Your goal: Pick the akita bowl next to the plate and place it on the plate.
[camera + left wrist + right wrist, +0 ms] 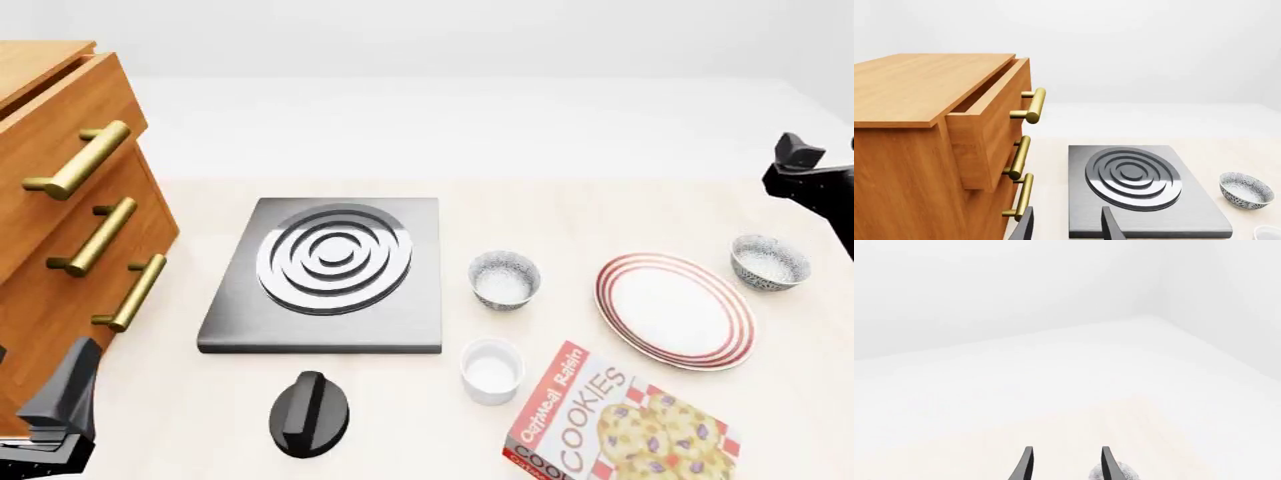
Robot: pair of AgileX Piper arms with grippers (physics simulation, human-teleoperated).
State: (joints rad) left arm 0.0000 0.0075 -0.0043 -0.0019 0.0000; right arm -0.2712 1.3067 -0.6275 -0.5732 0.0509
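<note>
Right gripper (1065, 467) open, above akita bowl (770, 262), beside plate (675, 309)

Bright, even, diffuse light; crisp renders with faint soft shadows, no glare or blur.

table (561, 215) | stove (327, 275); knob (308, 413); two bowls (503, 279); ramekin (491, 370); plate (674, 310); cookie box (607, 425); drawer cabinet (54, 230)
</note>
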